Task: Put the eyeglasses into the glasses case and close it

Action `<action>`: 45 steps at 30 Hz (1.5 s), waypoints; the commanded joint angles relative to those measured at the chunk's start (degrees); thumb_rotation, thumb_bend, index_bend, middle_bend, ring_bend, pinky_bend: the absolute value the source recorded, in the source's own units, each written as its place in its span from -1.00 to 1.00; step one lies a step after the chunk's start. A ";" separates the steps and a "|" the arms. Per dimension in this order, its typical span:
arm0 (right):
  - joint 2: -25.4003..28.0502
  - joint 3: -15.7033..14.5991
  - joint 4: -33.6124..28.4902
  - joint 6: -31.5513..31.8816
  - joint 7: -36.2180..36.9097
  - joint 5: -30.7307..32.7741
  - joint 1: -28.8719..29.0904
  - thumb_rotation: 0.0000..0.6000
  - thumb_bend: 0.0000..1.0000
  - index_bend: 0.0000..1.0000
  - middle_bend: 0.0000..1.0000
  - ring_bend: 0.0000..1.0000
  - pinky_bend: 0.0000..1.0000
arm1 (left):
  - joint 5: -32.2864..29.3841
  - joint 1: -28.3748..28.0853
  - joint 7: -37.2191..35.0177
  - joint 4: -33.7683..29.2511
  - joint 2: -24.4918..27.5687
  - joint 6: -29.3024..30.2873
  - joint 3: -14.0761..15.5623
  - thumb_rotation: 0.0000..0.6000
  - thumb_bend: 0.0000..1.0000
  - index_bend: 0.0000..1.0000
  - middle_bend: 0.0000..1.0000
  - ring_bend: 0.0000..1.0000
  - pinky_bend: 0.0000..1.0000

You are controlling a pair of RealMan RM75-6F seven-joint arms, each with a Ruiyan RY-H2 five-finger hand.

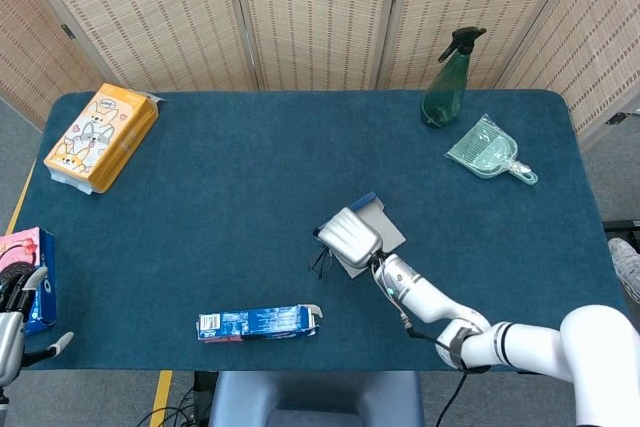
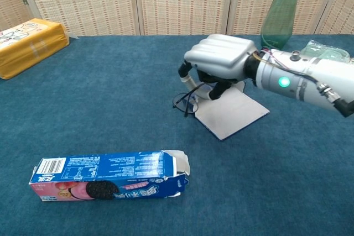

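My right hand (image 1: 348,235) (image 2: 218,62) grips the dark thin-framed eyeglasses (image 1: 320,260) (image 2: 186,100), which dangle below its fingers just above the cloth. The glasses hang at the left edge of the glasses case (image 1: 378,237) (image 2: 232,114), which lies flat and grey with a blue rim under and behind the hand. The hand hides part of the case. In the head view my left hand (image 1: 12,335) hangs off the table's near left corner, fingers apart and holding nothing.
A blue Oreo box (image 1: 258,322) (image 2: 108,178) lies near the front edge. An orange tissue pack (image 1: 100,137) sits at the far left, and a pink and blue box (image 1: 28,265) at the left edge. A green spray bottle (image 1: 450,77) and a dustpan (image 1: 490,155) stand at the far right.
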 commanded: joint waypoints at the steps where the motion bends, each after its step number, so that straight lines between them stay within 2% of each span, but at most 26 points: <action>1: 1.30 -0.92 -0.03 0.05 -0.58 1.03 -1.29 1.00 -0.03 0.19 0.99 1.00 1.00 | 0.04 -0.11 0.12 -0.06 -0.07 -0.16 0.03 1.00 -0.67 -0.82 -0.73 -0.79 -0.44; 16: -3.81 -1.23 12.25 -2.62 3.06 2.40 -2.12 1.00 -0.03 0.19 0.99 1.00 1.00 | -0.20 -0.32 0.96 -0.95 0.21 -0.77 0.26 1.00 -0.67 -0.82 -0.73 -0.79 -0.44; 25: -5.67 -0.60 15.53 -2.89 3.37 2.69 -2.27 1.00 -0.03 0.18 0.99 1.00 1.00 | -0.16 -0.42 0.85 -1.01 0.33 -0.93 0.32 1.00 -0.67 -0.82 -0.73 -0.79 -0.44; 28: -6.06 -0.31 16.19 -2.99 3.09 3.19 -2.48 1.00 -0.06 0.03 0.99 1.00 1.00 | -0.33 -0.49 0.88 -1.19 0.43 -1.31 0.43 1.00 -0.67 -0.82 -0.73 -0.79 -0.44; 33: -6.35 -0.08 16.70 -2.84 2.97 3.40 -2.80 1.00 -0.27 -0.39 0.99 1.00 1.00 | -0.27 -0.65 1.01 -1.29 0.38 -1.50 0.44 1.00 -0.67 -0.82 -0.73 -0.79 -0.44; 39: -6.60 0.47 17.09 -2.58 3.08 3.88 -3.18 1.00 -0.40 -0.84 0.98 1.00 1.00 | -0.20 -0.75 1.14 -1.43 0.40 -1.57 0.49 1.00 -0.67 -0.82 -0.73 -0.79 -0.44; 43: -5.51 0.37 15.23 -2.05 2.71 3.37 -3.47 1.00 -0.44 -0.91 0.97 1.00 1.00 | -0.30 -0.72 1.14 -1.53 0.50 -1.61 0.53 1.00 -0.67 -0.82 -0.73 -0.79 -0.44; 45: -4.60 0.28 13.75 -1.93 2.32 3.11 -3.55 1.00 -0.54 -0.93 0.97 1.00 1.00 | -0.24 -0.73 1.10 -1.56 0.50 -1.57 0.53 1.00 -0.67 -0.82 -0.73 -0.79 -0.44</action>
